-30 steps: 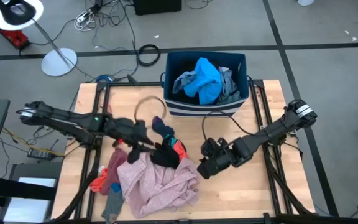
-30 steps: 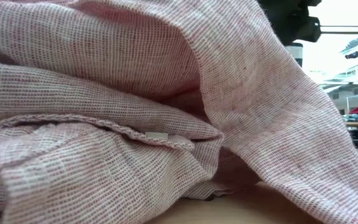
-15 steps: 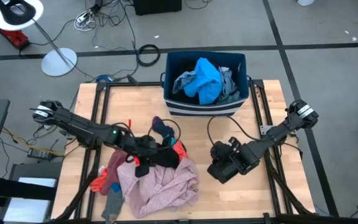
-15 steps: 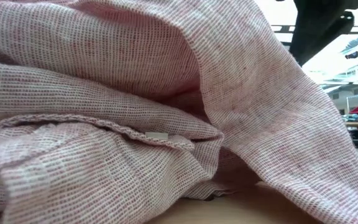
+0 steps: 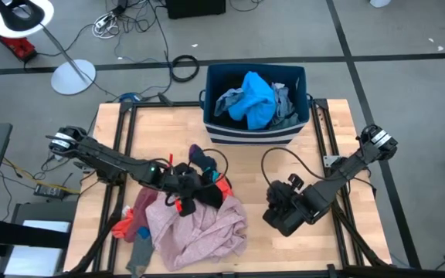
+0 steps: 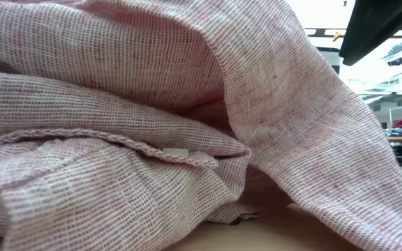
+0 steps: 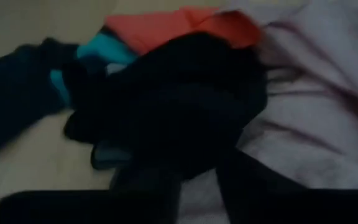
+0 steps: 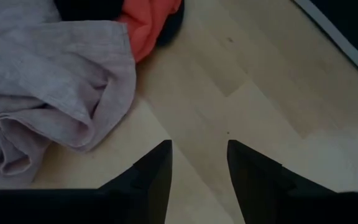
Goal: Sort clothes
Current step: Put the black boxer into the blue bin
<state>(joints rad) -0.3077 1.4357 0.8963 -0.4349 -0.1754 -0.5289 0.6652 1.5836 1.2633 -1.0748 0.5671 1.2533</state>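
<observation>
Mid-sort at the wooden table (image 5: 300, 166): reaching in from the left with the left gripper (image 5: 194, 191), low over the black garment (image 5: 207, 194) at the top of the heap. Fingers (image 7: 148, 186) spread apart and straddling the dark folds in the left wrist view, nothing clamped yet; by the look of it, lining up to pinch that one piece free of the rest. Black picked first, likely, because lying uppermost and loose, draped over the pink garment (image 5: 199, 228), with a red-orange piece (image 5: 223, 184) just beside it and a teal scrap (image 7: 98, 53) touching it.

Parked clear of the heap, the right gripper (image 5: 282, 218), above bare wood near the pink hem, its fingers (image 8: 157, 168) parted with nothing between them; probably held aside to leave the other arm room.

Behind the heap, at the table's far edge, the dark blue bin (image 5: 207, 104), already holding a bright blue garment (image 5: 253, 96) and grey cloth (image 5: 284, 100). On the table at the heap's left corner, more red-orange fabric (image 5: 123, 225) and a grey sock (image 5: 139, 255). Across the low view, mostly pink weave close against the lens.
</observation>
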